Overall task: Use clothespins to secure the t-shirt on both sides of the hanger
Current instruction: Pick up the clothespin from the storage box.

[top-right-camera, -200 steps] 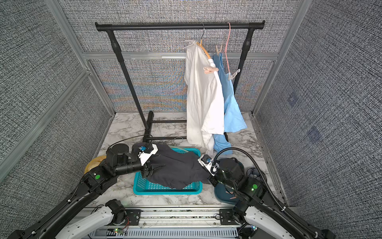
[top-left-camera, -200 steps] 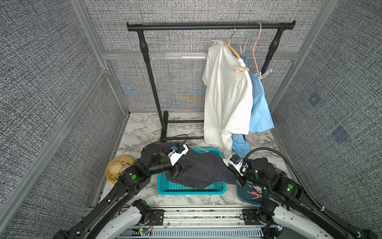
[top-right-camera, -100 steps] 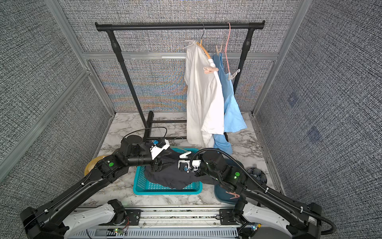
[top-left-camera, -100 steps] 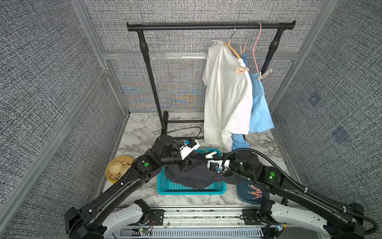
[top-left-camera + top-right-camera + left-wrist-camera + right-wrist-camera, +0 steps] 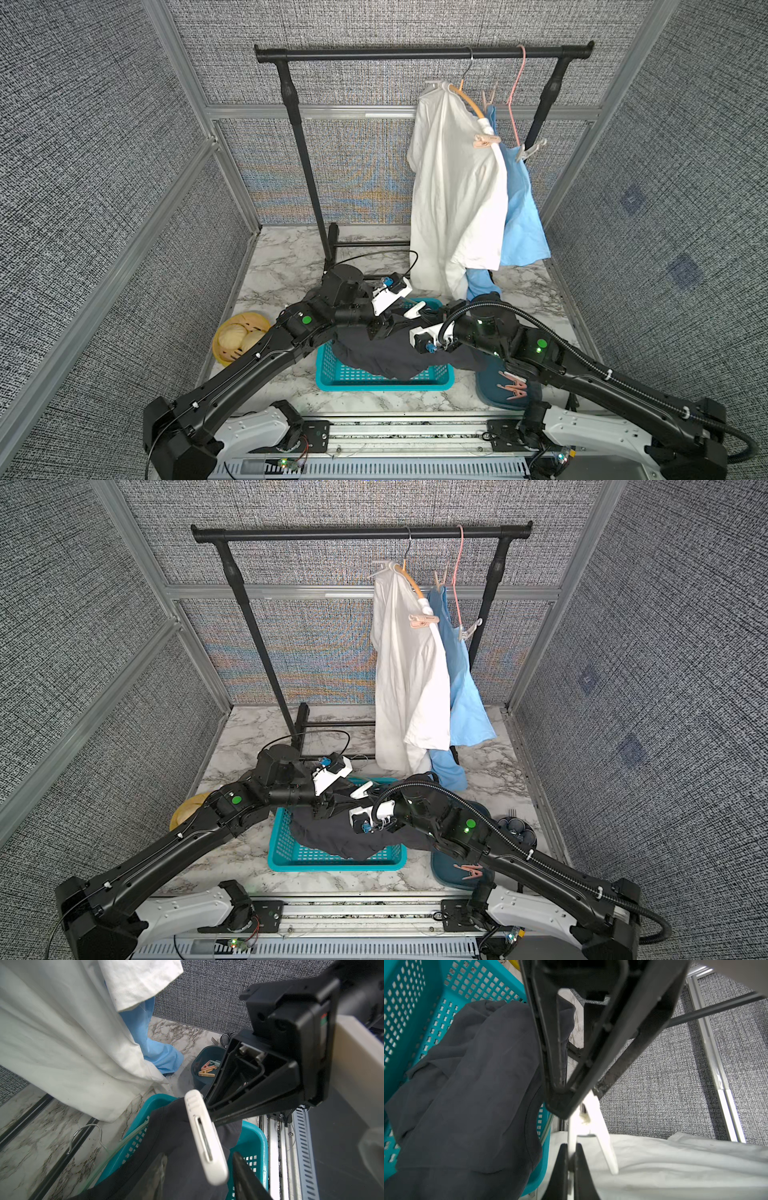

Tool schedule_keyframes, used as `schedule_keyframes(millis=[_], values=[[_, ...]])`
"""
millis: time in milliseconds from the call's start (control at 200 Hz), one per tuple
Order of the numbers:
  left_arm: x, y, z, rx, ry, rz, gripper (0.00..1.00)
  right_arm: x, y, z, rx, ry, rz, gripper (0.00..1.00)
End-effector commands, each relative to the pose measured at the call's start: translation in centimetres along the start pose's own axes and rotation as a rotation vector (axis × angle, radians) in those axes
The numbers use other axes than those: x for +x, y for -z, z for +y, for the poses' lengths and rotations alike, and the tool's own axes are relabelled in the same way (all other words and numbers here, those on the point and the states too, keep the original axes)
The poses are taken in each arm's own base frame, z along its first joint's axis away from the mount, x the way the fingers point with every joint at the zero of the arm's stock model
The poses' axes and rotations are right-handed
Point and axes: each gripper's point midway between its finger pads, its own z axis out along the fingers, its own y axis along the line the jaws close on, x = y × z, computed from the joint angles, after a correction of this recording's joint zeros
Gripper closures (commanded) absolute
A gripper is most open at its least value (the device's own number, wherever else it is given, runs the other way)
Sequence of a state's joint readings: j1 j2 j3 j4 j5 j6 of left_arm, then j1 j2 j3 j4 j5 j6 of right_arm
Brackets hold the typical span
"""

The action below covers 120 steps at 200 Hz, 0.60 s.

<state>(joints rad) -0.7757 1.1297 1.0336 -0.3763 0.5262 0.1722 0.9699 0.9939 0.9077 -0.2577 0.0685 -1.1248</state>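
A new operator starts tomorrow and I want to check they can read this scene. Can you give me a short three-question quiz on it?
1. True or false: the dark t-shirt hangs on the rail.
2. The right gripper is shut on: A) the dark t-shirt, B) the white clothespin, C) the teal basket.
3. Where do the spare clothespins lie?

Key
1. False: it is draped over the teal basket, off the rail.
2. B.
3. In the dark tub beside the basket, on the robot's right.
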Motion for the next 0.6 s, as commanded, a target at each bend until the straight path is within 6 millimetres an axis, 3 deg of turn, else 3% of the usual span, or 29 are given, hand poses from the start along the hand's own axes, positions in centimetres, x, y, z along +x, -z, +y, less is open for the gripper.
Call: schedule_keyframes(millis=[0, 50, 145, 235, 340, 505, 595], values=[[-0.4, 0.0, -0.2, 0.015, 0.016, -0.004, 0.66, -0.3, -0.3, -0.7, 0.023, 0.073, 0.005, 1.0], [-0.3, -0.1, -0.2, 0.019, 0.024, 0.003, 0.72, -0.5, -0.3, -1.1, 0.043, 0.074, 0.0, 1.0], [-0.1, -0.1, 0.3, -0.012, 0.032, 0.013, 0.74, -0.9, -0.3, -1.6, 0.066, 0.088, -0.015, 1.0], [-0.2, 0.1, 0.7, -0.038, 0.036, 0.011, 0.94, -0.7, -0.4, -1.7, 0.078, 0.096, 0.0, 1.0], [-0.3, 0.4, 1.1, -0.076, 0.048, 0.003, 0.98, -0.9, -0.2, -1.9, 0.101, 0.068, -0.012, 1.0], [-0.7, 1.9, 3.2, -0.241, 0.047, -0.05, 1.0, -0.8, 0.1, -2.6, 0.142, -0.099, -0.022, 0.59], [-0.6, 3.4, 4.5, -0.357, 0.025, -0.077, 1.0, -0.7, 0.8, -3.9, 0.206, -0.26, -0.036, 0.44]])
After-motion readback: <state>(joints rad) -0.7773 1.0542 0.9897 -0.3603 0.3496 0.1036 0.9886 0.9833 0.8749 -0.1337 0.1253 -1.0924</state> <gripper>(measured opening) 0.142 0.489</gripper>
